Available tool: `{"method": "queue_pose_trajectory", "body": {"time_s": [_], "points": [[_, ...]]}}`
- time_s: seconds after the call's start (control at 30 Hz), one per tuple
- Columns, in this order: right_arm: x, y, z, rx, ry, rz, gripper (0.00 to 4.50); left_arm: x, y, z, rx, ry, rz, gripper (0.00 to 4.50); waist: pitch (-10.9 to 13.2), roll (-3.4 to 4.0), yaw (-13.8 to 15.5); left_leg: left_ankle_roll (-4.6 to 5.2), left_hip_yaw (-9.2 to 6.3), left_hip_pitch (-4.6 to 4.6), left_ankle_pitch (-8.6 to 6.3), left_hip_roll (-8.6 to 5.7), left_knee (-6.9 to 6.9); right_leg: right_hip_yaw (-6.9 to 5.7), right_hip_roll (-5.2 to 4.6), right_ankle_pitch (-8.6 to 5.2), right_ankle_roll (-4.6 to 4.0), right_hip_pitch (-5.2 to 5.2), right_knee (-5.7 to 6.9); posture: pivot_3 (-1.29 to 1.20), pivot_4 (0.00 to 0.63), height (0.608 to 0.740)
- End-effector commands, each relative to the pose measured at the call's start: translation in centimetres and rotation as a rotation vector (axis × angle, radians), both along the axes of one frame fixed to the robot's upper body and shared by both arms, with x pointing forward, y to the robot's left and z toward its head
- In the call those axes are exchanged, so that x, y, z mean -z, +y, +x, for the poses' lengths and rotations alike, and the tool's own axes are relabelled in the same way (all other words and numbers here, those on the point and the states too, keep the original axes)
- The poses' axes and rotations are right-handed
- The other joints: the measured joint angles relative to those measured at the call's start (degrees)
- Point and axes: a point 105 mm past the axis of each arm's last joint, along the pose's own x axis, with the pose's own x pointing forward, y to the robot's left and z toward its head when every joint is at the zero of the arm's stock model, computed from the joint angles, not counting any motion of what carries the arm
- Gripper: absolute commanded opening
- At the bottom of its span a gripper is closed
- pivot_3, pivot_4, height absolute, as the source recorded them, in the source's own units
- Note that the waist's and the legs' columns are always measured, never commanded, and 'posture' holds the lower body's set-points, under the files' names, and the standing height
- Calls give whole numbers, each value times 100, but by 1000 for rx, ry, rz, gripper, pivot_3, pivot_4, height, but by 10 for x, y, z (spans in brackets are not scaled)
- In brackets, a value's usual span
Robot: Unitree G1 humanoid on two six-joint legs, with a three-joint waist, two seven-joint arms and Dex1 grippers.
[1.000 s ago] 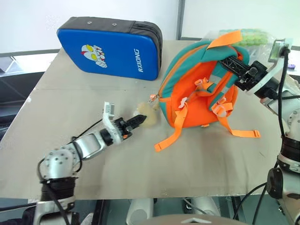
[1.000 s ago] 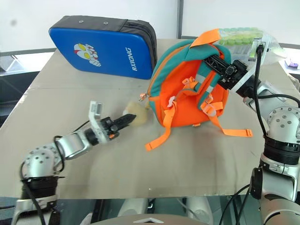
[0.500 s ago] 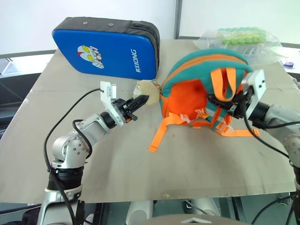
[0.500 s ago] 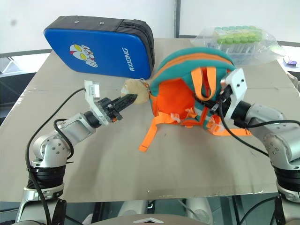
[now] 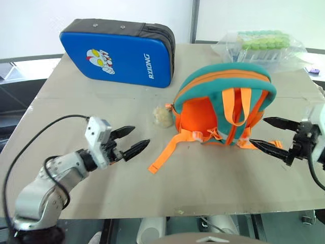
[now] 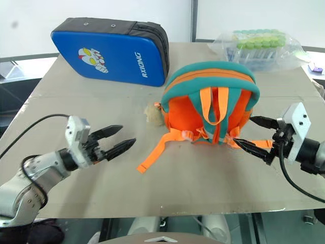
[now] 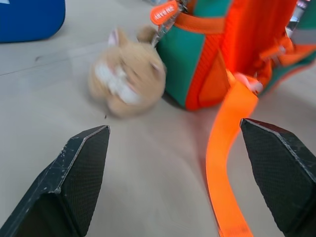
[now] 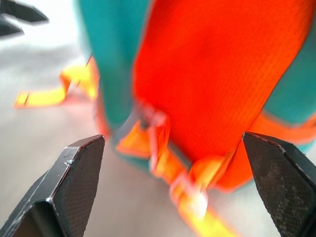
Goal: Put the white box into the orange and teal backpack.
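Observation:
The orange and teal backpack stands upright on the grey table, its orange straps facing me and one strap trailing toward the front. Its beige plush charm lies on the table at its left side. My left gripper is open and empty, a short way left of the trailing strap and pointing at the backpack. My right gripper is open and empty too, just right of the backpack's base. In the left wrist view the plush charm lies beyond the open fingers. The white box is out of view.
A large blue zip case with a cartoon figure stands at the back left of the table. At the back right lies a clear bag of green-capped tubes. Bare table stretches in front of the backpack up to the front edge.
Both grippers opened, let go and drew back toward me. The backpack, held tilted a second ago, now stands upright with its straps to the front. The plush charm lies free on the table.

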Motion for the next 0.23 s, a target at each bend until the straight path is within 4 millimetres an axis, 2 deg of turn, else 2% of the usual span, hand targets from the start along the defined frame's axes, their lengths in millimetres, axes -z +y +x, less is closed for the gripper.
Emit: {"method": "queue_pose_trajectory", "body": {"time_s": [0.03, 0.13, 0.23], "points": [[17, -24, -16, 76, -12, -75, 4377, 3, 17, -23, -19, -13, 79, 4312, -4, -5, 6, 0, 2, 0, 0, 0, 0, 1, -1, -1, 0, 1, -1, 0, 150, 740], [28, -33, -23, 91, 2, -88, 4377, 12, 23, -34, -20, 23, 91, 4312, -3, 1, 2, 0, 12, 4, 0, 5, 9, 7, -5, -13, 20, 1, -4, 0, 150, 740], [32, -39, -22, 111, -7, -90, 4377, 14, 26, -34, -29, 43, 60, 4312, -4, -2, 0, -1, 20, 31, -1, 35, 10, 15, -9, -12, 20, 7, -3, 0, 150, 740]]}}
